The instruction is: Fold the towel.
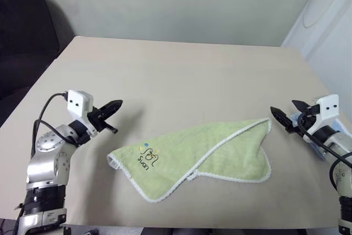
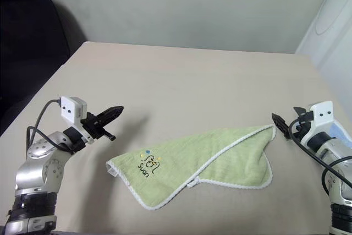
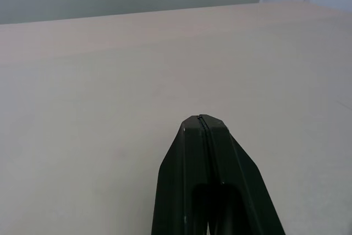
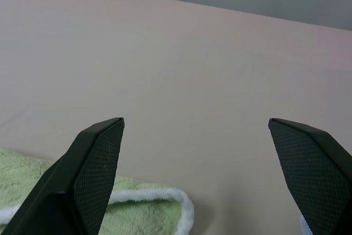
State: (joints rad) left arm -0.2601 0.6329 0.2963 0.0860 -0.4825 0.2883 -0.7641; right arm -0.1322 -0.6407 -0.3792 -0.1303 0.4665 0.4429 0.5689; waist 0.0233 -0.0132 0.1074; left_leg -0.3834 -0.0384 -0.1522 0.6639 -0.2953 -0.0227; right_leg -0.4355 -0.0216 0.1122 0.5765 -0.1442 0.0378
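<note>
One towel (image 1: 203, 155) lies on the near half of the beige table (image 1: 181, 75), between the two arms and a little toward the robot's right. It is folded over on itself into a rough, lopsided wedge whose long axis runs across the table from the robot's left to its right, rising slightly away from the robot at the right end. The blunt left corner, near the dark "Swan" logo (image 1: 147, 158), points toward the left arm, and the upper right corner (image 1: 267, 120) points toward the right arm. Its cloth is light green terry with a soft nap, edged all round with a narrow white scalloped border; the top layer's edge runs diagonally from the lower middle up to the right corner, and a small white tab (image 1: 192, 176) peeps out at the near edge. The left gripper (image 1: 115, 105) hovers above bare table just left of the towel, its two black tapered fingers pressed together into one point, holding nothing. The right gripper (image 1: 286, 114) hangs just beside the towel's right corner, apart from it, with its fingers spread wide and empty; in the right wrist view the finger pads (image 4: 99, 163) show a fine diamond-grid texture, and the towel's white-edged corner (image 4: 159, 205) lies below them. Under the right arm a bit of light blue cloth (image 1: 311, 144) shows at the table's edge. The tabletop is smooth and matte.
</note>
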